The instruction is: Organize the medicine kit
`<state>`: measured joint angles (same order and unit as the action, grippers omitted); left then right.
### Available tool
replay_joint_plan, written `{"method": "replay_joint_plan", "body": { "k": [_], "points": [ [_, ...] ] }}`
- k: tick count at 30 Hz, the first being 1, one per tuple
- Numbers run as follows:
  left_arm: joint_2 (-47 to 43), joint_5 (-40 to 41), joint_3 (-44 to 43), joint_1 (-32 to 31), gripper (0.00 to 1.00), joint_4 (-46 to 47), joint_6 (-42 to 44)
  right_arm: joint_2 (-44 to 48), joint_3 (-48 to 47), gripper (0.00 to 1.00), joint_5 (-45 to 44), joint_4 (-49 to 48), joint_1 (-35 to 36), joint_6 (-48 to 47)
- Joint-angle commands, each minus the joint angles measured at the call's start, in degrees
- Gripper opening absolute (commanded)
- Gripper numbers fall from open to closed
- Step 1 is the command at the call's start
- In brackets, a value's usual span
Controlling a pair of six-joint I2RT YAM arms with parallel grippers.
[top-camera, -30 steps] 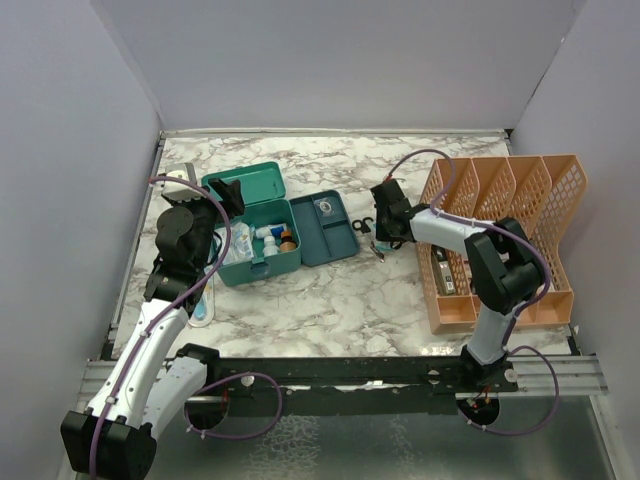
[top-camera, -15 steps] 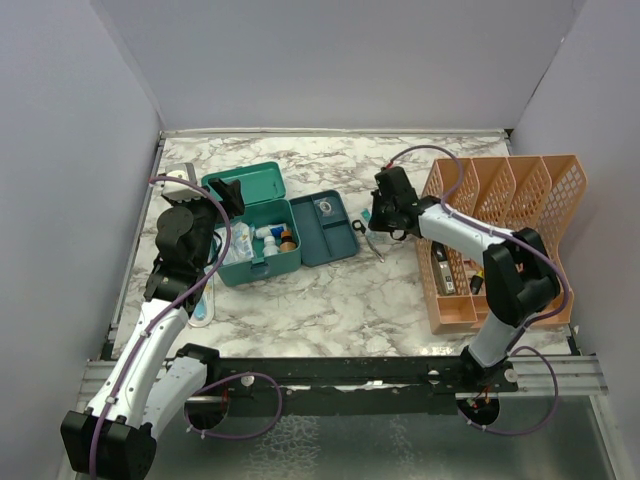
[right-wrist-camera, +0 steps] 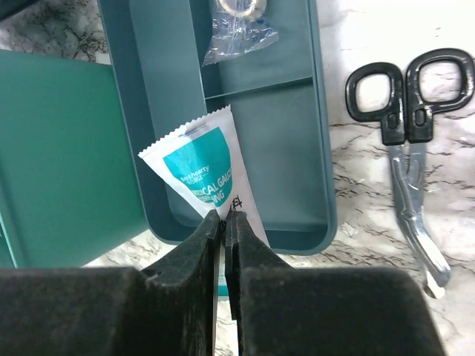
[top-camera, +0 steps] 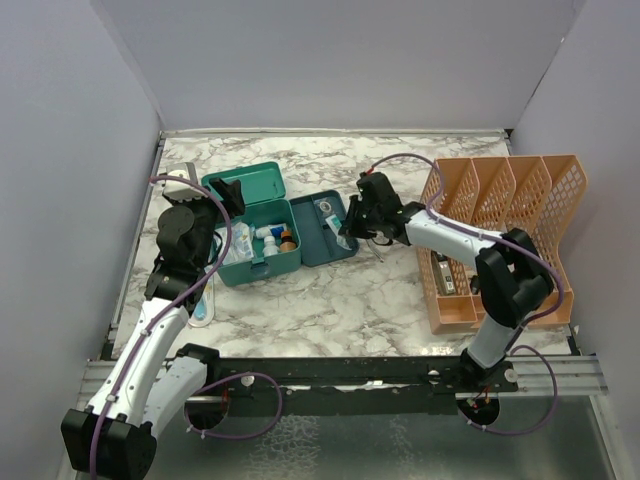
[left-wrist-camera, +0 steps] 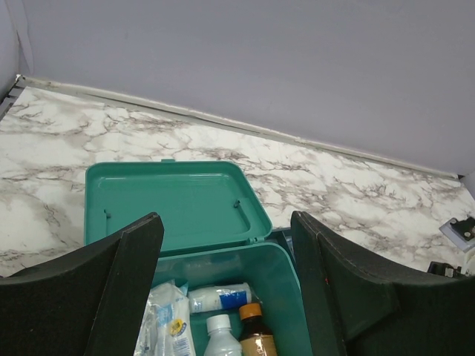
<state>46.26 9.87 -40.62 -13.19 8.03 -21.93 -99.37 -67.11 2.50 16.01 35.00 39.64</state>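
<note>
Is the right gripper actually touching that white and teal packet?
Touching. The right wrist view shows the right gripper pinched shut on the lower end of the packet.

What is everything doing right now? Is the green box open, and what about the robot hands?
medicine kit: lid open, bottles inside.
insert tray: out of the kit, on the table beside it.
packet: pinched by the right hand, over the tray.
right hand: shut on the packet.
left hand: open, empty, above the kit.
scissors: closed, lying beside the tray.
orange rack: standing upright.
</note>
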Motion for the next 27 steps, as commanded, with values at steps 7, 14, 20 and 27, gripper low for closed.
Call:
{"method": "replay_joint_plan", "body": {
  "k": [7,14,20,27],
  "points": [
    [0.15,-0.13,0.28,0.18,0.73,0.13,-0.03,-7.58,-4.46,0.07,-6.45,-0.33,2.21,1.21],
    [0.32,-0.01,0.28,0.18,0.73,0.08,0.08,-10.98,-7.80,0.19,-11.65,2.87,3.93,-1.70],
    [0.32,0.26,0.28,0.18,0.73,0.05,0.29,-9.33,-9.12,0.37,-11.84,3.65,4.44,-3.86],
    [0.45,0.24,0.22,0.18,0.73,0.04,0.34,-8.39,-9.93,0.38,-12.88,3.48,4.44,-8.56]
  ]
}}
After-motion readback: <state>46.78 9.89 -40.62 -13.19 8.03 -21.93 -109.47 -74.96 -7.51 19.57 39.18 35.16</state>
